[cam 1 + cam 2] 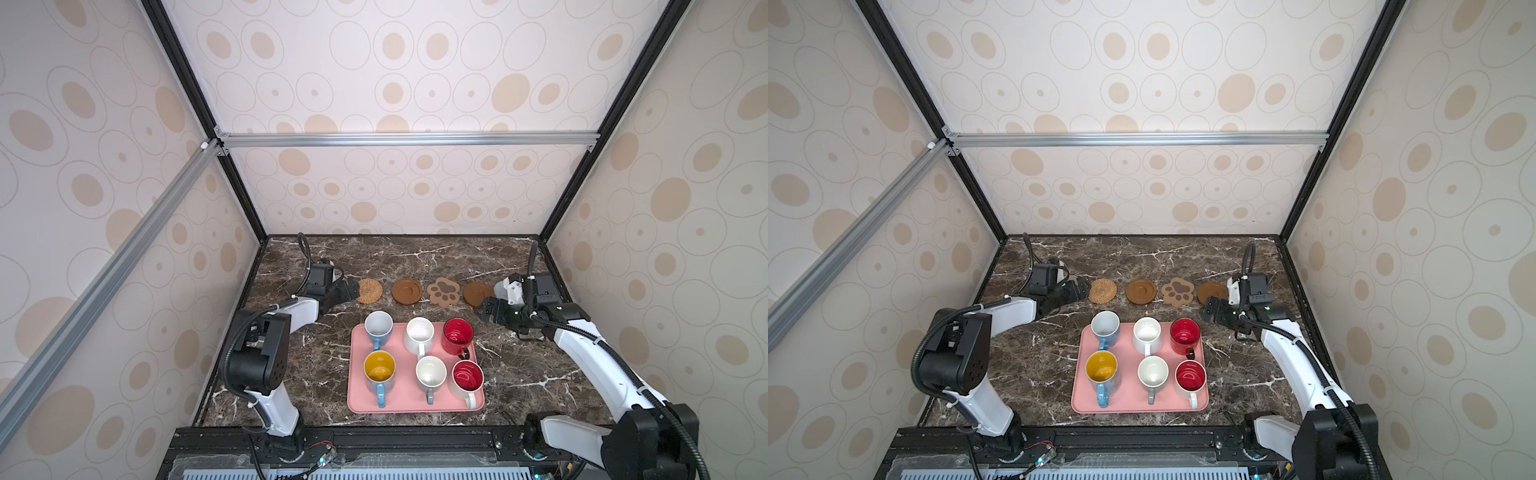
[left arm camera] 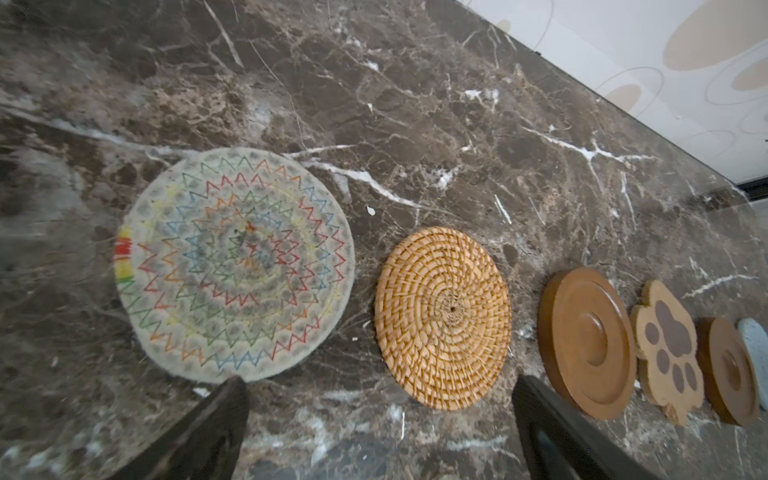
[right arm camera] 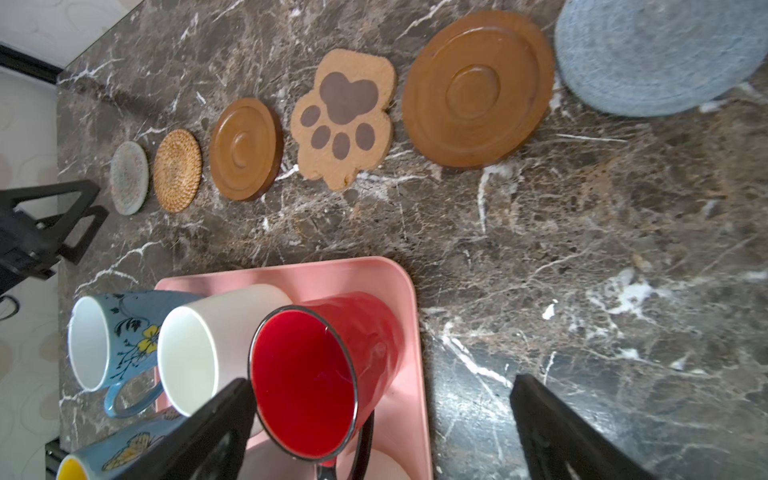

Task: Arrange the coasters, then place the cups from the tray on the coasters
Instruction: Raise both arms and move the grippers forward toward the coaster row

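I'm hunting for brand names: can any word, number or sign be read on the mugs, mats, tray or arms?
None can be read. The blue mug with white inside bears only painted flowers, the brown paw-shaped coaster only a paw print, the grey-white woven round coaster only coloured stitching.

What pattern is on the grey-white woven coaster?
Rainbow zigzag rings cover the woven coaster; clearest in the left wrist view.
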Action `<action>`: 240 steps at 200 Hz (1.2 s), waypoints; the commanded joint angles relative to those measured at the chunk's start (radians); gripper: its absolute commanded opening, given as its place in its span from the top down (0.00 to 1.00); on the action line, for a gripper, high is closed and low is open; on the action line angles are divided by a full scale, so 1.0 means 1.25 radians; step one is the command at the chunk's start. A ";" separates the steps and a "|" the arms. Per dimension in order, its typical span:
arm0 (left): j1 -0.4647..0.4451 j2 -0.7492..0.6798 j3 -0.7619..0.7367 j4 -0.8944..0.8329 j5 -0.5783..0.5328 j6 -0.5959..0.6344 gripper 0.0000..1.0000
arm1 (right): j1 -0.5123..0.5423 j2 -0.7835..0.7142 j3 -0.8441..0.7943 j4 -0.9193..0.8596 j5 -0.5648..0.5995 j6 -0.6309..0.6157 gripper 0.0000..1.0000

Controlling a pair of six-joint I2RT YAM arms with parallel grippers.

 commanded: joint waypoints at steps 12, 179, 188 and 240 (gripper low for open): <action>-0.001 0.048 0.079 -0.037 -0.024 -0.017 0.00 | 0.046 0.011 0.041 -0.062 -0.007 -0.035 0.00; 0.024 0.118 0.119 -0.127 -0.104 0.034 0.00 | 0.098 0.015 0.053 -0.060 -0.020 -0.013 0.00; 0.025 0.125 0.123 -0.122 -0.102 0.043 0.00 | 0.099 0.018 0.052 -0.060 -0.020 -0.013 0.00; 0.028 0.148 0.144 -0.130 -0.101 0.067 0.00 | 0.102 0.030 0.059 -0.048 -0.031 -0.001 0.00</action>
